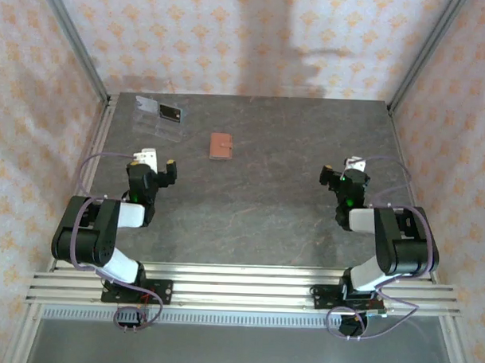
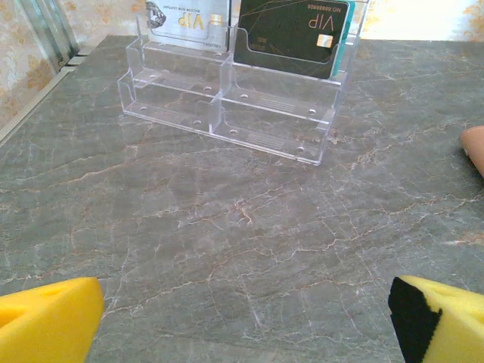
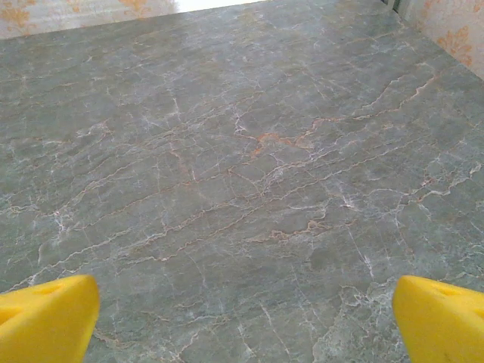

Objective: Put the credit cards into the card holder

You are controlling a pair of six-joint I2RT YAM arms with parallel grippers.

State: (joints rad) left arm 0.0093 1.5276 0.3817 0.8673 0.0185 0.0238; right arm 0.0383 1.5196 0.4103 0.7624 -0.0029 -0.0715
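Left tool: spread wide, with its yellow fingers at the two lower corners of the left wrist view and nothing between them; it hung above bare bench on the left side.
Right tool: also spread wide and holding nothing, over the grey marbled surface on the right side, well apart from every task item.
Black card: stood upright in the back tier of the clear stand, right-hand compartment, with pale "VIP" lettering and a small light chip facing the left wrist camera.
Pale card: stood upright in the same back tier, left-hand compartment, just beside the black card; its top was cut off by the frame edge.
Clear stand: sat at the far left corner of the bench, ahead of the left tool, with its lower front tiers empty.
Card holder: lay closed and flat near the far middle of the bench, to the right of the stand and apart from it, touched by neither tool.
Bench: dark grey stone pattern with pale veins.
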